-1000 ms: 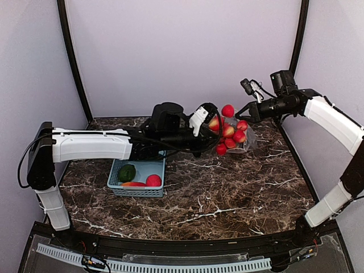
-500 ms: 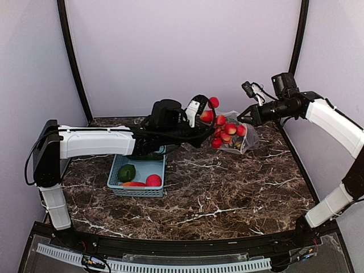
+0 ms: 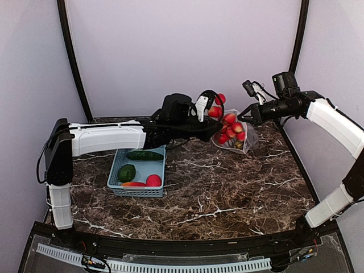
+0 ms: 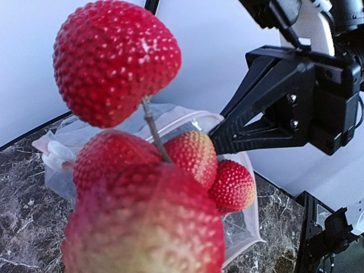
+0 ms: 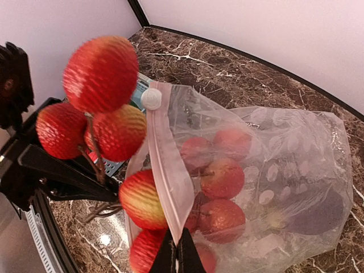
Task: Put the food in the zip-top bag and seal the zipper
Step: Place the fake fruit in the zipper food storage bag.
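— Where is the food?
— From the back: a cucumber (image 3: pixel 144 154), an avocado (image 3: pixel 127 172) and 2 more pieces lie in the blue basket (image 3: pixel 136 192). My left pincer (image 3: pixel 209 111) is clamped on the wiry stems of the berry cluster (image 4: pixel 116 60) at the bag's mouth. Some berries are inside, about 3 outside.
— How will it handle?
— Light, I judge, but floppy. Take the stems, not the slick berries. Its long axis runs from the raised top berry down into the zip-top bag (image 5: pixel 296 148), whose mouth faces left.
— And the bag?
— Soft, crinkly, slippery, at the table's (image 3: pixel 227 193) back right. My right pincer (image 5: pixel 177 255) is pinched together on the zipper (image 5: pixel 170 176), probably its stiffest hold.
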Available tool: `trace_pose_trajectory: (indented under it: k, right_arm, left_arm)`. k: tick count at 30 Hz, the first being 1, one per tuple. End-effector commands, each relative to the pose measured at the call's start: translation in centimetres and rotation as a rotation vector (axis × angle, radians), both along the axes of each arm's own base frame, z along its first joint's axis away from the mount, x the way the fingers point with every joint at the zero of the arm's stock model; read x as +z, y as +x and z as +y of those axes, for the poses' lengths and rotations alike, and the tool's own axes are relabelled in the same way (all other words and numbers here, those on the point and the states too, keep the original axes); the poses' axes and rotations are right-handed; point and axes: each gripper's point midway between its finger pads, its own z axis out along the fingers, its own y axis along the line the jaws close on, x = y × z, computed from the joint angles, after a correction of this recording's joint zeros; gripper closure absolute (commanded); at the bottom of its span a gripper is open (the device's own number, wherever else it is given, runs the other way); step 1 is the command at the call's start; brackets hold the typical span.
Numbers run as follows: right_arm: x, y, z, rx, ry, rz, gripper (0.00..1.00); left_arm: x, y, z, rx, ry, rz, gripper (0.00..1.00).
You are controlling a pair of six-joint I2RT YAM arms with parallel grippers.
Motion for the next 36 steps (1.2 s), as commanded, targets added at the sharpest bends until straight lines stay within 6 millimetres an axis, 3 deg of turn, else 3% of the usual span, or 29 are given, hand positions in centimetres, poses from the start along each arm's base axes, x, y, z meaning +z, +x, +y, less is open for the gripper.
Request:
trace_pose_trajectory:
  k: [1,7,14,15,17,20,22,27,28,29,30,31,32,33,34,36]
  right_arm:
    - [3.0,-0.4,0.6,0.019,0.068,-0.038,1.00]
    - [3.5,-0.1,1.0,0.030,0.100,-0.020,1.00]
    - [3.8,0.0,1.4,0.053,0.120,-0.013,1.00]
    - [4.0,0.0,1.4,0.057,0.124,-0.015,1.00]
    - [4.5,-0.2,1.5,0.069,0.135,-0.022,1.00]
    - [5.0,-0.4,1.4,0.069,0.139,-0.034,1.00]
    - [5.2,-0.5,1.2,0.062,0.137,-0.041,1.00]
    - [5.0,-0.4,0.6,0.041,0.128,-0.044,1.00]
    - [4.7,-0.4,0.6,0.037,0.125,-0.040,1.00]
    - [4.4,-0.3,0.6,0.035,0.122,-0.035,1.00]
    - [4.2,-0.3,0.6,0.035,0.121,-0.033,1.00]
    - [4.0,-0.3,0.6,0.037,0.122,-0.030,1.00]
    - [3.8,-0.3,0.6,0.038,0.123,-0.028,1.00]
    - [3.5,-0.3,0.7,0.040,0.123,-0.024,1.00]
    - [3.5,-0.3,0.7,0.042,0.125,-0.026,1.00]
    - [3.2,-0.2,0.8,0.046,0.128,-0.024,1.00]
  left_arm:
    - [0.5,-1.0,-1.0,-0.076,0.025,-0.054,0.99]
    - [-0.8,-1.9,-1.8,-0.116,0.111,-0.088,0.99]
    - [-0.9,-2.8,-2.8,-0.158,0.179,-0.176,0.97]
    - [-1.9,-2.9,-2.9,-0.167,0.207,-0.158,0.97]
    - [-2.2,-2.7,-2.9,-0.164,0.220,-0.151,0.93]
    - [-2.2,-2.0,-2.6,-0.116,0.234,-0.146,0.67]
    - [-1.2,-1.9,-2.2,-0.091,0.223,-0.154,0.57]
    - [2.4,-1.8,-0.6,-0.032,0.176,-0.199,0.47]
    - [4.7,-2.1,-0.1,-0.022,0.128,-0.230,0.46]
    - [4.8,-2.4,0.2,-0.027,0.119,-0.232,0.44]
    - [7.5,-2.8,0.9,-0.014,0.053,-0.259,0.43]
    - [7.1,-2.9,1.5,0.003,0.051,-0.250,0.41]
    - [9.0,-3.1,2.5,0.041,-0.002,-0.248,0.41]
    - [8.3,-2.5,3.4,0.104,0.008,-0.225,0.41]
    - [8.8,-2.5,4.4,0.146,-0.023,-0.180,0.41]
    - [7.4,-1.9,6.2,0.241,-0.029,-0.092,0.43]
